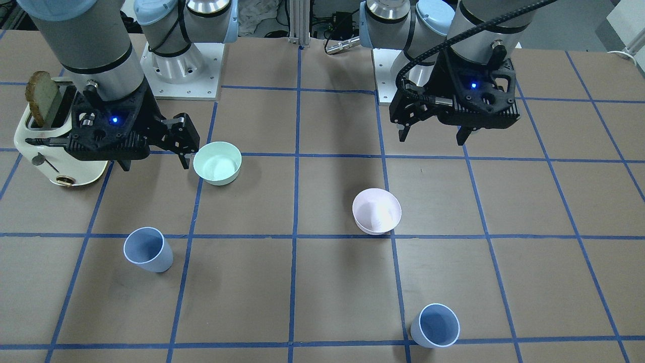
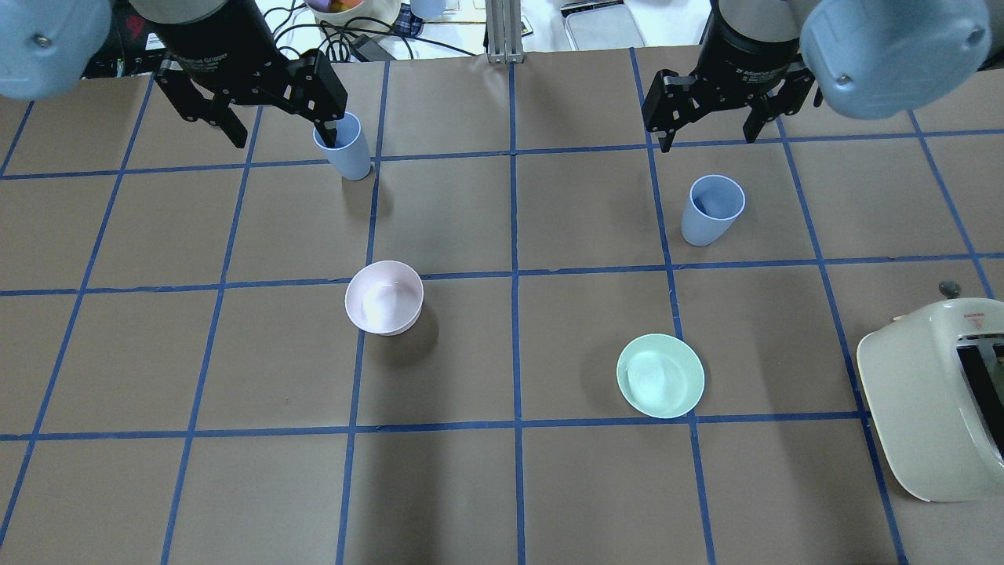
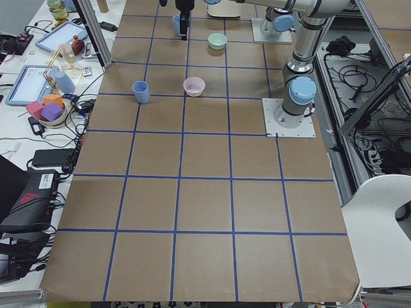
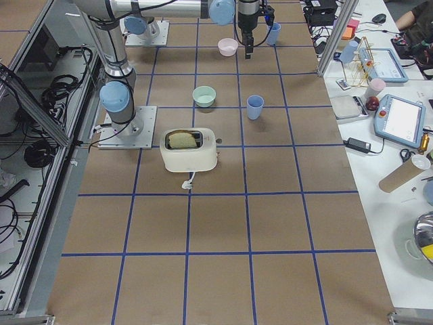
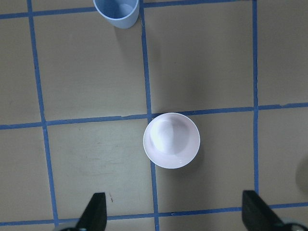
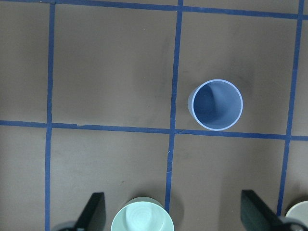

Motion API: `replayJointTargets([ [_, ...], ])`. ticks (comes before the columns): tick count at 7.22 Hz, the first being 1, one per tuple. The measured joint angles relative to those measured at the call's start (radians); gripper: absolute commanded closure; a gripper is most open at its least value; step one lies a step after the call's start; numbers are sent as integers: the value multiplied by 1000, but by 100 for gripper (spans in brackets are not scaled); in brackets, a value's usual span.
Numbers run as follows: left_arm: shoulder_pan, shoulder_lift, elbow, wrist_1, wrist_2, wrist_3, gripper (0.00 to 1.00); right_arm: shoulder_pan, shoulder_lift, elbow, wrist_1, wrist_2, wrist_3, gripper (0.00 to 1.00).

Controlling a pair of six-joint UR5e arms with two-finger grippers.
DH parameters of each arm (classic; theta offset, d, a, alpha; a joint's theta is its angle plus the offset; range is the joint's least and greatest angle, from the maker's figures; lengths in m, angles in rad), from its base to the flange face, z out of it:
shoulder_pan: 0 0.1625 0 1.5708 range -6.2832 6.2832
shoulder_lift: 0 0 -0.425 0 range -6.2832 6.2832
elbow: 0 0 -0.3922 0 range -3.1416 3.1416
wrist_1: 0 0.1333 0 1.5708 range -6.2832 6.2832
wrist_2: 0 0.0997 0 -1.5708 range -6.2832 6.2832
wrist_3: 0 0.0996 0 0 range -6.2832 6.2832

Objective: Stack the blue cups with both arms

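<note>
Two pale blue cups stand upright and apart on the brown table. One cup (image 2: 345, 151) is on my left side, on the right in the front view (image 1: 436, 325) and at the top of the left wrist view (image 5: 117, 12). The other cup (image 2: 711, 209) is on my right side, on the left in the front view (image 1: 147, 249) and also in the right wrist view (image 6: 216, 105). My left gripper (image 2: 282, 132) is open and empty, high above the table. My right gripper (image 2: 710, 137) is open and empty, also high. Each cup lies ahead of its gripper's fingers.
A pale pink bowl (image 2: 384, 297) sits below my left gripper (image 5: 171, 140). A mint-green bowl (image 2: 660, 376) sits on the right (image 6: 142, 217). A cream toaster (image 2: 933, 400) with a bread slice (image 1: 43, 98) stands at the right edge. Blue tape lines grid the table.
</note>
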Motion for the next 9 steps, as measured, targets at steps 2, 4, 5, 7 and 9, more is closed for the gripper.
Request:
replayJointTargets([
  [2, 0, 0, 1, -1, 0, -1, 0, -9, -1, 3, 5, 4, 1, 0],
  [4, 0, 0, 2, -1, -1, -2, 0, -12, -4, 12, 6, 6, 1, 0],
  [5, 0, 0, 2, 0, -1, -2, 0, -12, -5, 14, 5, 6, 0, 0],
  [7, 2, -2, 2, 0, -1, -2, 0, -12, -5, 15, 3, 7, 0, 0],
  [9, 31, -51, 10, 6, 1, 2, 0, -12, -5, 15, 1, 6, 0, 0],
])
